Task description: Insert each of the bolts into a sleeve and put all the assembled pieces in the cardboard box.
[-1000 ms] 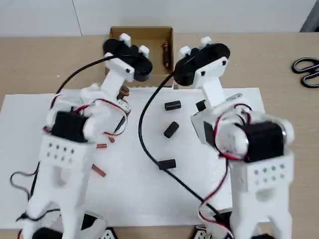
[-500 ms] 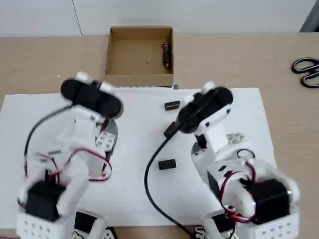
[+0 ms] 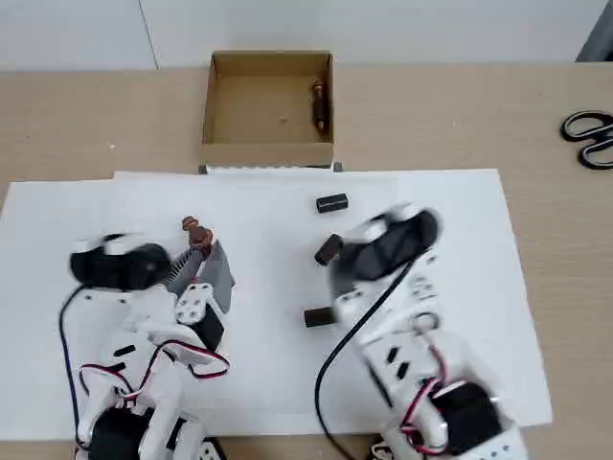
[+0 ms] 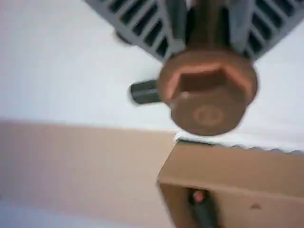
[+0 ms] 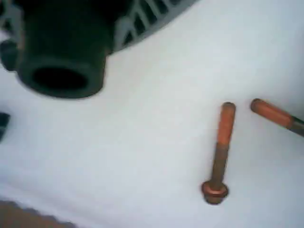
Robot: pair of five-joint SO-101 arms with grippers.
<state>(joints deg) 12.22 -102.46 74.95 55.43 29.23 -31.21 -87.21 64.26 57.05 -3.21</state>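
**One piece boxed, second pair in the grippers**

Progress: the box (image 3: 268,153) is sitting at the far side of the table, with one assembled piece (image 3: 319,103) lying against its right wall. That's looking like the only one done.

Remaining: two free sleeves are lying on the paper (image 3: 460,220). The far sleeve (image 3: 331,203) is lying a little nearer than the box, and the near sleeve (image 3: 321,316) is lying beside the right arm. The right wrist view is showing two free bolts flat on the paper: a whole bolt (image 5: 218,152) and a cut-off bolt (image 5: 275,115) running out of frame. I'm counting three sets left to do, including the pair in hand.

Tools: the left gripper (image 3: 204,257) is clamping the held bolt (image 3: 196,231) by the shank, with the head pointing far toward the box. In the left wrist view the grey fingers (image 4: 137,23) are pressing on both sides of the shank. The right gripper (image 3: 340,254) is clamping the held sleeve (image 3: 327,250), with its bore facing outward and unblocked in the right wrist view.

The held bolt and held sleeve are sitting apart, left and right of centre, not yet mated. With the head outward, I'm expecting alignment to need care.
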